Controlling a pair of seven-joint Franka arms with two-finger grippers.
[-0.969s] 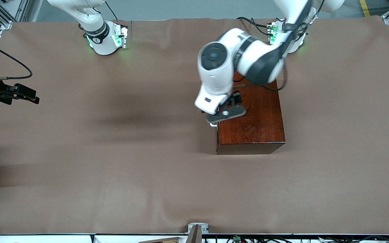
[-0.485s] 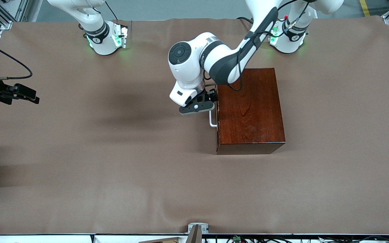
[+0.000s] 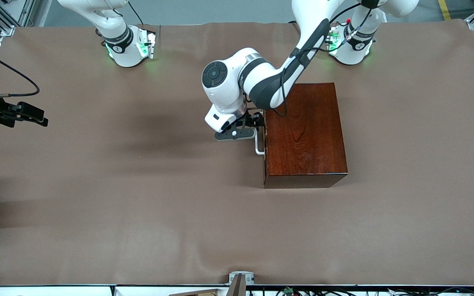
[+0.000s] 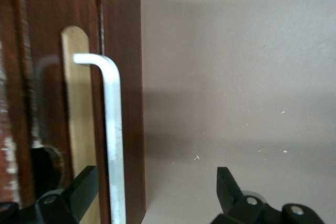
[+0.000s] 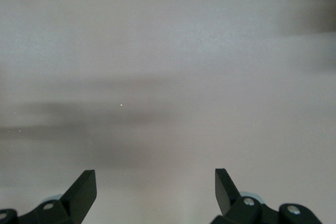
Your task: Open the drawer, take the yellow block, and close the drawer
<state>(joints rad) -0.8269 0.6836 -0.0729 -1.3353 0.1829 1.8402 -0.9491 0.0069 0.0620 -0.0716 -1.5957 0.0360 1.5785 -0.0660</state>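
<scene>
Left end effector (image 3: 248, 128) centre frame, fingers apart astride the white handle (image 4: 113, 129) of the shut drawer (image 4: 79, 124). Right end effector (image 5: 156, 195) apart over bare tabletop (image 3: 138, 205).

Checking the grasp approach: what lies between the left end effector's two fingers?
The drawer's white handle runs between the open fingers of the left end effector, close to one; otherwise the box's dark wooden side and bare cloth, in the left wrist view.
</scene>
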